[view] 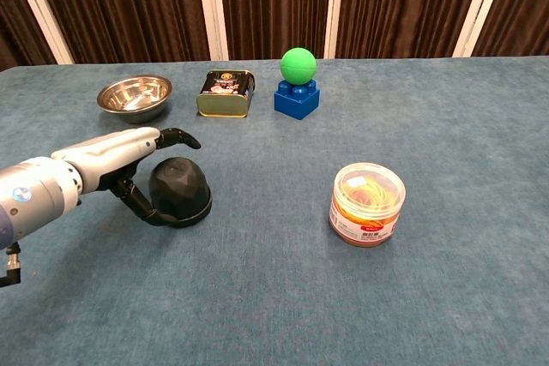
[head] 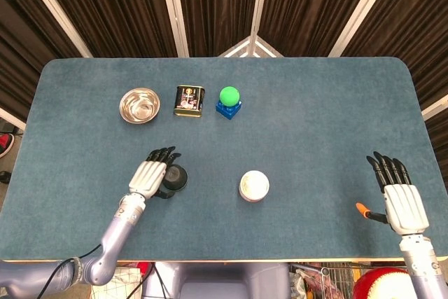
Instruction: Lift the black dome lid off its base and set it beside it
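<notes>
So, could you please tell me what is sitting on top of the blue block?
A green ball sits on the blue block. The block's top beneath the ball is covered.

Both hands (head: 150,177) (head: 400,204) open-fingered, palms down

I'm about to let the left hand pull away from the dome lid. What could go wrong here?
The left hand has its fingers spread above the black dome lid, but its thumb appears to curl low around the lid's near side. Pulling back could drag the lid across the table. A sideways sweep might also reach the steel bowl behind it. Lifting straight up first seems safer.
</notes>
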Controlling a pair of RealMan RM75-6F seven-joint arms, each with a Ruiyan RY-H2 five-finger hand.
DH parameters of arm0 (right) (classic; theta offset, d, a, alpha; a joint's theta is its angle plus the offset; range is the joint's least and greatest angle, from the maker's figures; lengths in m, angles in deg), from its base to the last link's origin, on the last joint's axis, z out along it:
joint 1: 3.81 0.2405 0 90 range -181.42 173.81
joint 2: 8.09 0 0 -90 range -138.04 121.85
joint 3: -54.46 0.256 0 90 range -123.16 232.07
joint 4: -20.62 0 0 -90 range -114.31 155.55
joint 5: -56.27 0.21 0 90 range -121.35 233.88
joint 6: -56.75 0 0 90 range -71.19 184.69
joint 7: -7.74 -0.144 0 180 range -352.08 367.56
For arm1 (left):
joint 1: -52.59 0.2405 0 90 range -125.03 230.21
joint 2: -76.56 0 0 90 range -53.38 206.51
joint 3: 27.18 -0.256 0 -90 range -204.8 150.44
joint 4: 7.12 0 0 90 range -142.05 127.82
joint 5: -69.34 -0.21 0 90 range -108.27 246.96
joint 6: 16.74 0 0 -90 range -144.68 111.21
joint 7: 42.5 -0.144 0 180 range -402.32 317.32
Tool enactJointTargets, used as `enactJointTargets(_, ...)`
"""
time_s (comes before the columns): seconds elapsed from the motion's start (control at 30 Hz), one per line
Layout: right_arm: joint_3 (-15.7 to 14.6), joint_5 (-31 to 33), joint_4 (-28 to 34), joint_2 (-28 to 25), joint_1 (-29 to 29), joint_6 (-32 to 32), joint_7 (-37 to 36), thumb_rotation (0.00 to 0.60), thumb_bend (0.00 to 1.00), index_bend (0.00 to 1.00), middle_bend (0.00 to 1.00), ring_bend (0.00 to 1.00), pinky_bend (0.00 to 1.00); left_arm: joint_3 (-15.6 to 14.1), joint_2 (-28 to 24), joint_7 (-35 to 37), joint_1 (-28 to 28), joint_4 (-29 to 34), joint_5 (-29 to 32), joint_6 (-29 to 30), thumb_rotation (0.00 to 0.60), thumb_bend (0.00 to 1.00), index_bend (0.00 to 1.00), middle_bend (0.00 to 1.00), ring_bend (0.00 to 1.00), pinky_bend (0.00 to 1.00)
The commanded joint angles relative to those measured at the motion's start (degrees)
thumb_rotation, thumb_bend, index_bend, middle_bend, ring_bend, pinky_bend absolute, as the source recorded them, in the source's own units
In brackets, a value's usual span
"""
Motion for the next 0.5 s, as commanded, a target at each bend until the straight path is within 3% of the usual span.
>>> enactJointTargets(0.03, -0.1, 0.0, 0.1, 0.0, -0.1, -0.1, 0.1, 0.6, 0.18, 0.03, 0.0, 0.01, 0.0, -0.3, -0.3, -0.5, 0.0, 0.5, -0.3, 0.5, 0.6, 0.26, 0.13, 0.0, 0.0, 0.0)
enactJointTargets(0.17, -0.2, 0.0, 0.4, -0.1, -0.3, -0.1, 0.1, 0.6, 0.18, 0.03, 0.0, 0.01, 0.0, -0.9, -1.0, -1.6, -0.1, 1.8, -0.1, 0.6, 0.6, 0.26, 0.12, 0.0, 0.0, 0.0)
enactJointTargets(0.5, 0.1, 0.7, 0.6, -0.2, 0.2, 0.7, 0.4, 0.6, 0.19, 0.03, 0.0, 0.01, 0.0, -1.2, -2.0, -4.6, 0.9, 5.9, -1.4, 5.7, 0.6, 0.26, 0.14, 0.18, 0.0, 0.0)
